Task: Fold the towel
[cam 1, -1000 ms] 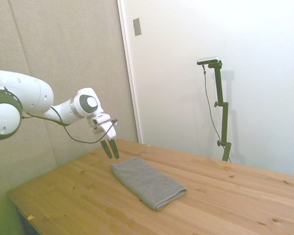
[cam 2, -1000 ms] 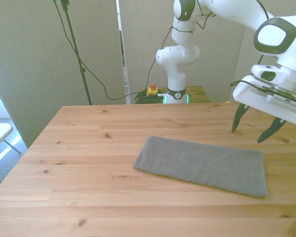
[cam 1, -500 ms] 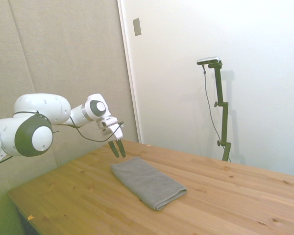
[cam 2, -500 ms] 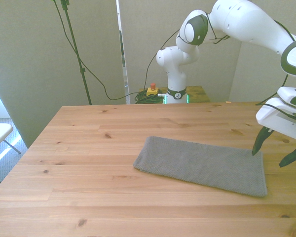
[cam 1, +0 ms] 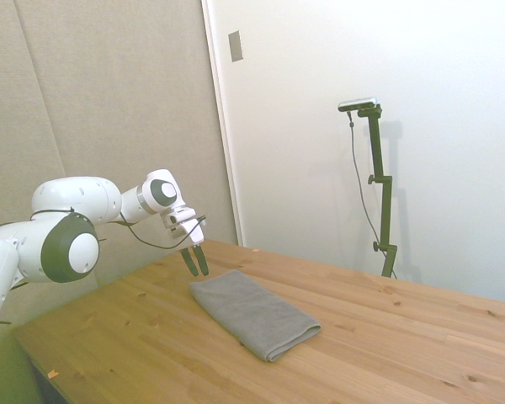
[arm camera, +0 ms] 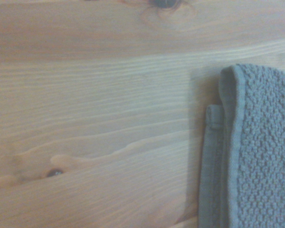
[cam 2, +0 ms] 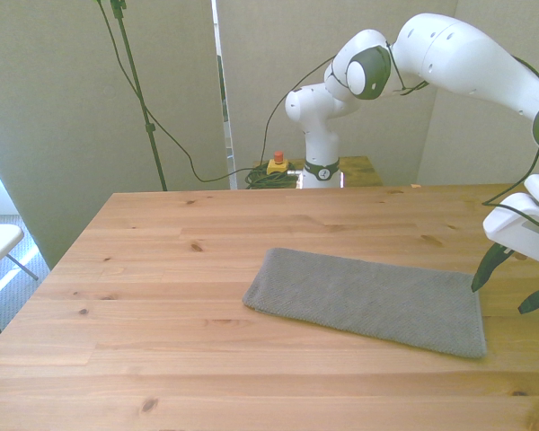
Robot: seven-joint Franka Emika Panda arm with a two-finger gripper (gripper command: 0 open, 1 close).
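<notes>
The desk [cam 2: 162, 305] is the largest thing, a single pale wooden top filling the lower half of the front view; one towel [cam 2: 370, 301] lies flat on it, right of centre in that view and at lower centre in the side view [cam 1: 252, 313]; it is already doubled into a long grey strip, with layered hems showing at its short end in the wrist view [arm camera: 247, 156]. One end effector [cam 2: 514, 285] hangs at the right edge of the front view, just beside the towel's short end and apart from it, above the wood; its two dark fingers are spread and hold nothing; in the side view it sits at left centre [cam 1: 194, 262], near the towel's far end.

The cloth looks soft, light and limp, with a nubbly weave that should grip well and not slip; it will likely sag and drape once lifted, so a pinch at one point may let the layers part. The best hold, I judge, is at the short end nearest the fingers, taking all the stacked hems together, close to a corner, so the strip can be carried over itself.

Count: one desk, one towel, one end effector with two fingers.
</notes>
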